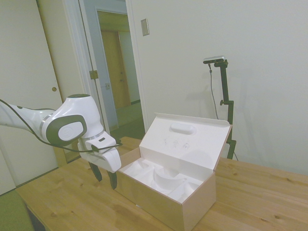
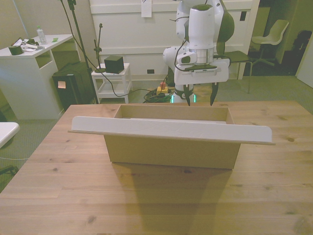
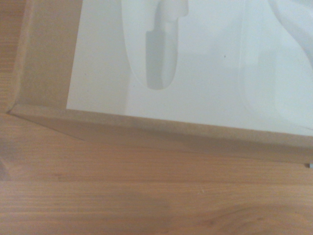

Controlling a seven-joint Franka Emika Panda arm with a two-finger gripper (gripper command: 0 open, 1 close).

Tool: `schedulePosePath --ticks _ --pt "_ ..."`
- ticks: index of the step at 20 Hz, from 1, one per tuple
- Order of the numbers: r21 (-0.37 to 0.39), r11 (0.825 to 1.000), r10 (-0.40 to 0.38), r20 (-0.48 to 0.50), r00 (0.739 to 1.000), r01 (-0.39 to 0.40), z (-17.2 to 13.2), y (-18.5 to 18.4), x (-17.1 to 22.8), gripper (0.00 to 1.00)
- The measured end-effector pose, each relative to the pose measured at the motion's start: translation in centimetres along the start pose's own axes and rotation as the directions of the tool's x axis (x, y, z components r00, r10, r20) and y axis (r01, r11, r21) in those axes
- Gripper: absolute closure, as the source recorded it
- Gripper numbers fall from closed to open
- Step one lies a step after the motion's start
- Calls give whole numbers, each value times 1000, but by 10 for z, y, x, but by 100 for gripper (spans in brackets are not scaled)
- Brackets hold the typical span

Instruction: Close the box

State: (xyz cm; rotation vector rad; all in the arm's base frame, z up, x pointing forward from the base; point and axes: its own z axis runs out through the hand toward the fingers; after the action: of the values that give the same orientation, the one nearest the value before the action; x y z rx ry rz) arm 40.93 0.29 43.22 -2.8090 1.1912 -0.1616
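- Side view: the box is sitting lengthwise in the middle of the table, with its lid standing open and leaning back from the far long edge, white inside and carrying an oval bump. A molded white insert is filling the tray. The gripper is hanging just outside the box's long side nearest the arm, fingertips pointing down well above the tabletop, touching nothing; its fingers are standing fully apart and holding nothing.
- Front view: the lid is facing the camera edge-on as a long pale strip overhanging both ends of the box, while the gripper is hovering behind the far wall, toward the front view's right, fingers spread.
- Wrist view: the camera is looking down on a corner of the box wall, with the insert inside it and bare wood outside.
- Handling, as a judgement: the cardboard is looking light and fairly stiff, so the box may slide if shoved. The lid is probably pivoting easily; pushing on its free top edge near the middle, from behind, seems best.
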Motion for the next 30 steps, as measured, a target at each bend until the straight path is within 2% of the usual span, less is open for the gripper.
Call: schedulePosePath --ticks 3,6,8,11,14,17,19,21,23,25,30 --pt "6 1000 14 -8 1000 -14 -2 0 0 0" --pt "72 997 46 -86 995 -40 -22 15 5 0" --pt "128 990 80 -147 986 -61 -45 36 8 0" --pt "221 972 135 -242 961 -81 -76 100 25 0" --pt "294 954 160 -339 927 -57 -113 151 44 0" --pt "333 943 167 -405 899 -26 -149 181 62 0" --pt "364 931 174 -448 877 1 -181 184 75 0" --pt "394 918 178 -493 852 36 -214 172 87 0" --pt "407 910 158 -525 836 83 -240 142 97 0" --pt "406 907 137 -539 831 114 -258 100 107 0" --pt "409 903 130 -546 828 129 -281 -26 130 0"
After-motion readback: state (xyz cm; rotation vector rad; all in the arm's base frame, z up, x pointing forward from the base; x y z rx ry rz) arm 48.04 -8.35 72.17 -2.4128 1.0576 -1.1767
